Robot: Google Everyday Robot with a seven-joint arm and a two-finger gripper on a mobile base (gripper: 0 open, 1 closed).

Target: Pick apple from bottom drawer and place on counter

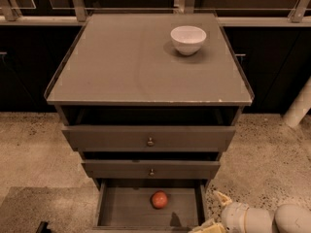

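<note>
The small red-orange apple (159,199) lies on the floor of the pulled-out bottom drawer (127,208), right of its middle. My gripper (208,212) is at the lower right, just outside the drawer's right wall, to the right of the apple and apart from it. Its pale fingers (221,198) are spread open with nothing between them. The counter (131,67) is the flat grey-brown top of the cabinet, above the drawers.
A white bowl (188,39) stands on the counter at the back right. Two knobbed drawers (149,140) above the bottom one stick out a little. Speckled floor lies on both sides. A pale post (299,106) stands at the right.
</note>
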